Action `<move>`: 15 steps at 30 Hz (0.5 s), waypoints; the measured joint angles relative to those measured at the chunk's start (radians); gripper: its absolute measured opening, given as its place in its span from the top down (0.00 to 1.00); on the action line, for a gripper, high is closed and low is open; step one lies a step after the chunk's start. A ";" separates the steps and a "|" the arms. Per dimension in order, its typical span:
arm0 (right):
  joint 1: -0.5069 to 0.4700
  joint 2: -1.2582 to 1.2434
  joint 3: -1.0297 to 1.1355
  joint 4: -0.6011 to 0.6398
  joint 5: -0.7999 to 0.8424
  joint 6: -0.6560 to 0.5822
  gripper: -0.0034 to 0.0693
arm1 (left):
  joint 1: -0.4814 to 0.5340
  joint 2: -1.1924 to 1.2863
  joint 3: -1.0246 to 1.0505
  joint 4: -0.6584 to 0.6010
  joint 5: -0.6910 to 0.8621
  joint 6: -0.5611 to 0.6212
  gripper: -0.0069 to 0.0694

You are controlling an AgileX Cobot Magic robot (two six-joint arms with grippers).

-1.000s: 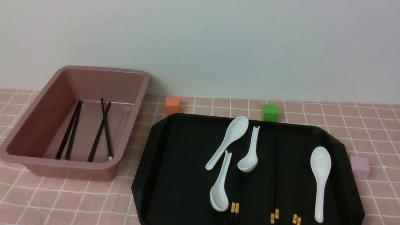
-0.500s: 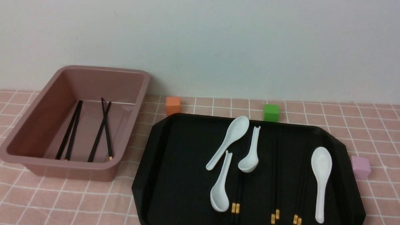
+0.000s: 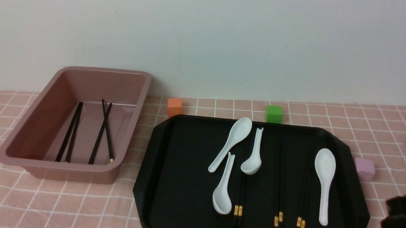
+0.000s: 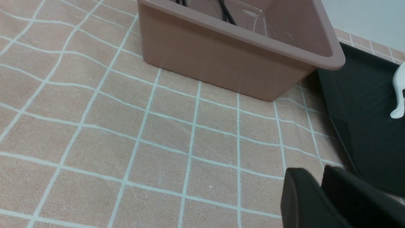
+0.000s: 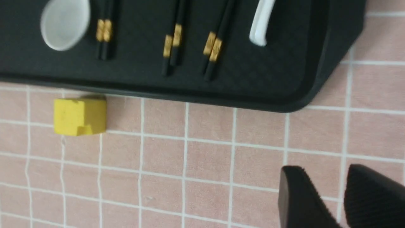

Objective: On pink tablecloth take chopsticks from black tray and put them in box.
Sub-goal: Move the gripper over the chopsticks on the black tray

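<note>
The right gripper (image 3: 398, 215), jaws slightly apart and empty, hovers over the cloth (image 3: 85, 204) just off the tray's (image 3: 159, 193) near right corner. The chopsticks (image 3: 300, 223) left in the tray lie to its left, pointing away from the robot, gold ends nearest. This arm is closer. Half a second ago it was out of view.

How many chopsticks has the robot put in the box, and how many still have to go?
Done: two chopstick pairs lie inside the pink box. In hand: nothing. The right gripper hovers empty by the near right corner of the black tray, and the left gripper holds nothing either. Left: three chopstick pairs wait on the tray among four white spoons.
</note>
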 joint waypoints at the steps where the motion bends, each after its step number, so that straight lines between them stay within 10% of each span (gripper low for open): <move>1: 0.035 0.047 -0.018 0.005 -0.006 0.005 0.62 | 0.000 0.000 0.000 0.000 0.000 0.000 0.76; 8: 0.292 0.391 -0.224 -0.132 -0.063 0.209 0.62 | 0.000 0.000 0.000 0.000 0.000 0.000 0.76; 15: 0.333 0.659 -0.370 -0.315 -0.089 0.410 0.62 | 0.000 0.000 0.000 0.000 0.000 0.000 0.76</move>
